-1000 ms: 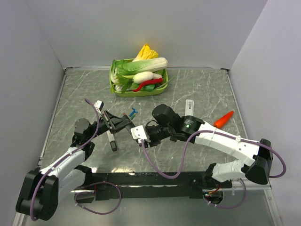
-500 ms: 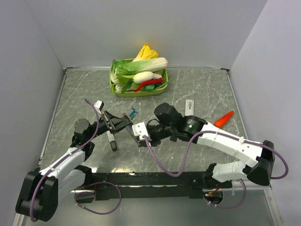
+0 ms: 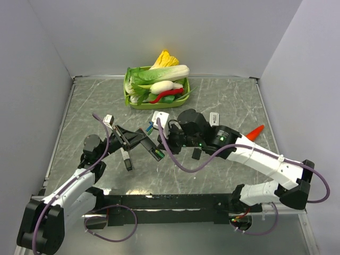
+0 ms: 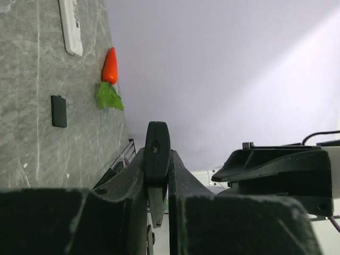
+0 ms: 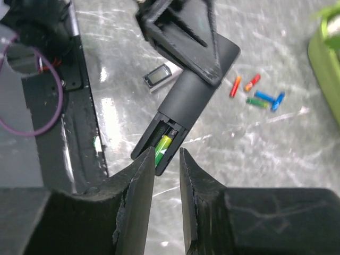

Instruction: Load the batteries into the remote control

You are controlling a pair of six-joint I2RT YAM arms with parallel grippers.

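Note:
My left gripper (image 3: 139,141) is shut on a black remote control (image 3: 153,149) and holds it above the table, open end toward my right arm. In the right wrist view the remote (image 5: 194,95) has its battery bay uncovered, with one green battery (image 5: 164,144) lying inside. My right gripper (image 5: 167,154) hovers just over that bay, jaws a little apart with nothing between them. Several loose batteries (image 5: 258,91), red, green and blue, lie on the table behind; they also show in the top view (image 3: 150,127). The left wrist view shows the remote (image 4: 158,143) edge-on between my left gripper's (image 4: 158,162) fingers.
A black battery cover (image 3: 196,153) lies under my right arm. A white remote (image 3: 214,118) and a toy carrot (image 3: 255,132) lie at the right. A green basket (image 3: 129,98) of toy vegetables stands at the back. A grey slim device (image 3: 126,158) lies below the held remote.
My right gripper has pulled up and back from the remote's open end. The green battery now shows lying in the bay. The left gripper has kept its hold on the remote.

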